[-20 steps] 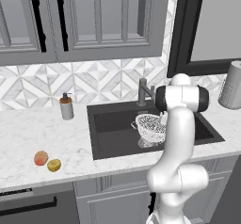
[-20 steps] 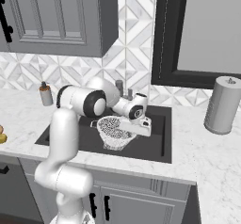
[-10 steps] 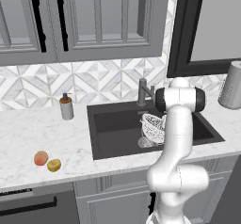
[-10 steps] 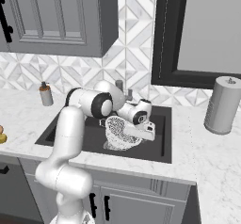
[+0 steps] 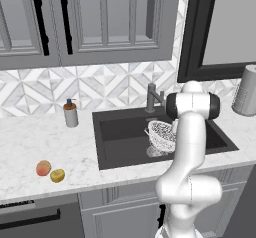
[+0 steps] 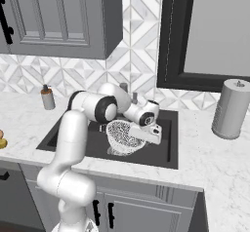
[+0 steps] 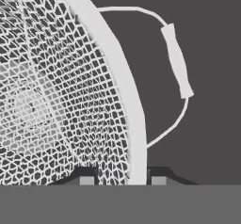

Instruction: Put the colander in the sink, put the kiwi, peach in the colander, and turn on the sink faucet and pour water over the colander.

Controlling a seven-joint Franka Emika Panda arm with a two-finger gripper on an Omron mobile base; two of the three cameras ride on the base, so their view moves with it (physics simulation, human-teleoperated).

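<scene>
Marble counter [image 5: 30, 147] fills the left base view's lower left, where the peach [image 5: 43, 168] and kiwi [image 5: 57, 175] lie touching. At centre, over the sink [image 5: 120, 132], the gripper [image 7: 122, 180] pinches the colander [image 6: 124, 136] by its rim, tilted.

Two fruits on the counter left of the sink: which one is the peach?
The peach is the rounder orange-red one on the left; the kiwi beside it is oval, yellow-green and lies nearer the counter's front edge.

The colander [image 5: 161, 135] sits tilted over the sink [image 5: 120, 132], just before the sink faucet [image 5: 152, 97] (arm partly covering it). The peach [image 5: 43, 168] and kiwi [image 5: 57, 175] lie touching near the worktop's front edge.
</scene>
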